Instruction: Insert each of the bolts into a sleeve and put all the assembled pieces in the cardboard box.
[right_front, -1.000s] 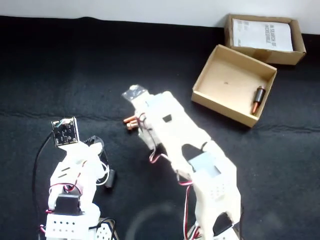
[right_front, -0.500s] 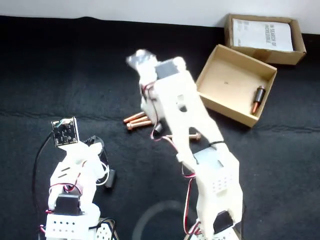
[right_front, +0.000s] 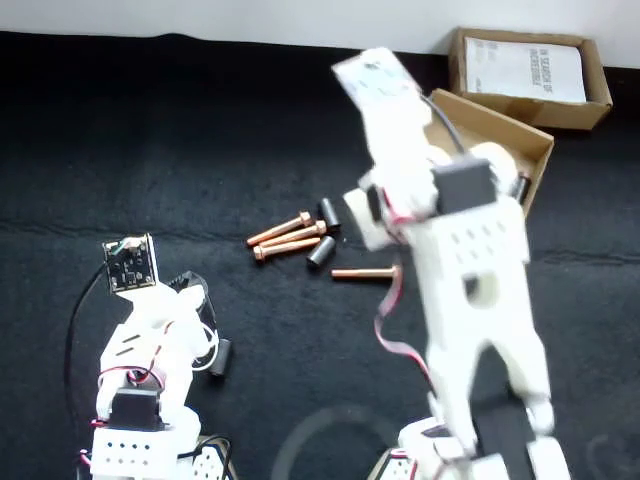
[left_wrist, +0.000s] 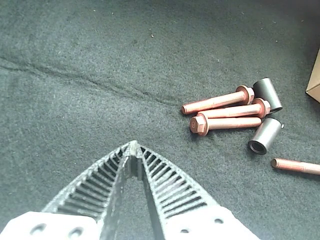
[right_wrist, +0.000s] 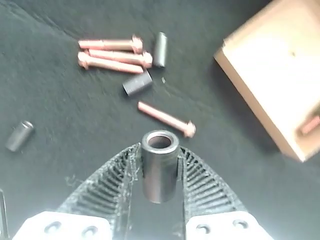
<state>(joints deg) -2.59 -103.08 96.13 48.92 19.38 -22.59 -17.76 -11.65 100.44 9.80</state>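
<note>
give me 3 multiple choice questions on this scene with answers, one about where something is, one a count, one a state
1. Compared with the three grouped bolts, the single bolt lies:
A. on top of them
B. apart from them on the black cloth
C. wedged in among them

2. How many loose bolts lie on the cloth?
A. two
B. three
C. four

3. The right jaws are:
A. shut on a sleeve
B. open and empty
C. shut on a bolt

Answers:
1 B, since bare cloth separates the single bolt from the group.
2 C, since there are three in the group plus the one apart.
3 A, since the right wrist view shows the dark sleeve pinched between the jaws.
</note>
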